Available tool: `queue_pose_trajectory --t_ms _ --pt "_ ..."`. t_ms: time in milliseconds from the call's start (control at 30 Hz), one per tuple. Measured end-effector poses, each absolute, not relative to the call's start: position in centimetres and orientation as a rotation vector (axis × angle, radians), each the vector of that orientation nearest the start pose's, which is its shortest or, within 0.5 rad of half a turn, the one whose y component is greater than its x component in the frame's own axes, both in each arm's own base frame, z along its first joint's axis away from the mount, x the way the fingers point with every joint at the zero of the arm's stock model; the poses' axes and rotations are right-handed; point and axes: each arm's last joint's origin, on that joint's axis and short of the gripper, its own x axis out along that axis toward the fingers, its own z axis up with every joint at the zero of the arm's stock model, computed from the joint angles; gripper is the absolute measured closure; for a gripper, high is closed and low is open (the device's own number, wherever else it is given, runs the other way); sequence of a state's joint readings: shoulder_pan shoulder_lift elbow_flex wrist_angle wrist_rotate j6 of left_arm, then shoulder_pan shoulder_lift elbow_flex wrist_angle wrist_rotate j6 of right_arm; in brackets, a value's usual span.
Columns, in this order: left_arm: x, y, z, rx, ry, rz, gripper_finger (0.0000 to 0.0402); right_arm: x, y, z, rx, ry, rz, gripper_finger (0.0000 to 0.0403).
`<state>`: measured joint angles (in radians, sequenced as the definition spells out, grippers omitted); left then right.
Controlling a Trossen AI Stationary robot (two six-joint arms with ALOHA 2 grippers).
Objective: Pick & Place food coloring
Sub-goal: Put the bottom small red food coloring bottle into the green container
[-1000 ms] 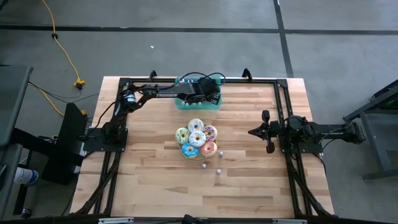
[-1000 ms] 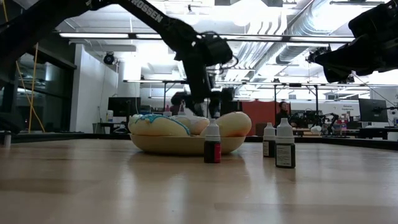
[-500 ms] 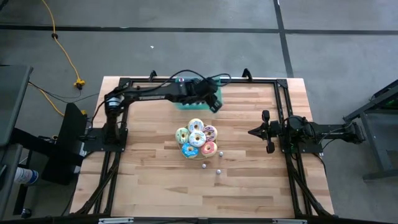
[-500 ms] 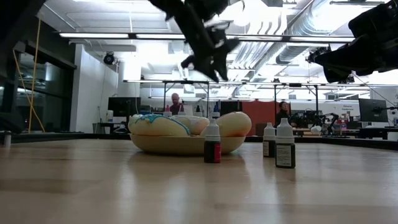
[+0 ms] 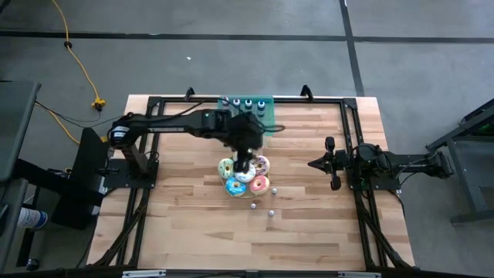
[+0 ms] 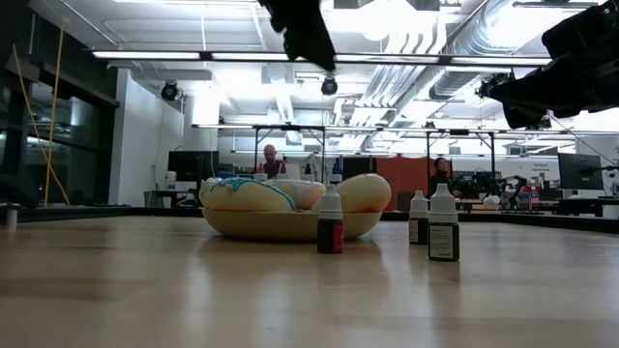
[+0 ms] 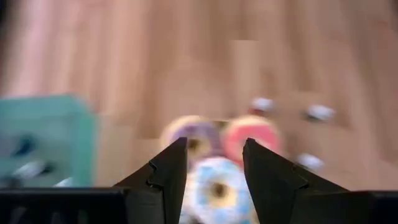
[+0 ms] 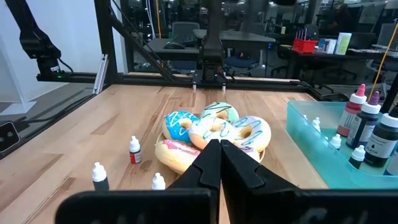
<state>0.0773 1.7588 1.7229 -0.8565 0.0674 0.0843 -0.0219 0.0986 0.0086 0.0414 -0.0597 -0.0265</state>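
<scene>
Three small food coloring bottles (image 5: 271, 213) stand upright on the wood table just near of a plate of frosted donuts (image 5: 244, 174); the low view shows them as one dark red bottle (image 6: 330, 227) and two dark ones (image 6: 443, 227). Several more bottles stand in the teal tray (image 5: 247, 104) at the far edge. My left gripper (image 5: 243, 164) hovers high over the donuts, open and empty; its wrist view (image 7: 214, 162) looks down on donuts and bottles. My right gripper (image 5: 312, 164) waits shut at the table's right, pointing level toward the donuts (image 8: 217, 127).
The black arm frame (image 5: 351, 131) borders the table's left, far and right sides. Bare wood (image 5: 201, 232) spreads near of the donuts. The right wrist view shows taller dropper bottles (image 8: 367, 121) inside the teal tray (image 8: 311, 149). People sit in the room behind (image 6: 268, 159).
My left gripper has risen from the teal tray at the far edge and swung toward the near edge, ending over the donuts. Its wrist has rolled on the way. The fingers stay open and empty. The bottles have not moved.
</scene>
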Motion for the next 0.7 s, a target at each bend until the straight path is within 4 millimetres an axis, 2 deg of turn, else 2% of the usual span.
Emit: queue_pose_trajectory --t_ms 200,467,700 --pt "36.3 0.5 34.2 0.043 0.931 -0.322 0.0254 10.3 0.0 16.3 -0.025 0.048 0.039 0.0402" --pt "35.3 -2.2 33.6 0.146 1.012 -0.470 0.0254 10.3 0.0 16.3 -0.025 0.048 0.039 0.0402" --pt "35.2 -5.7 30.0 0.246 0.947 -0.587 0.0254 10.3 -0.1 16.3 -0.025 0.048 0.039 0.0402"
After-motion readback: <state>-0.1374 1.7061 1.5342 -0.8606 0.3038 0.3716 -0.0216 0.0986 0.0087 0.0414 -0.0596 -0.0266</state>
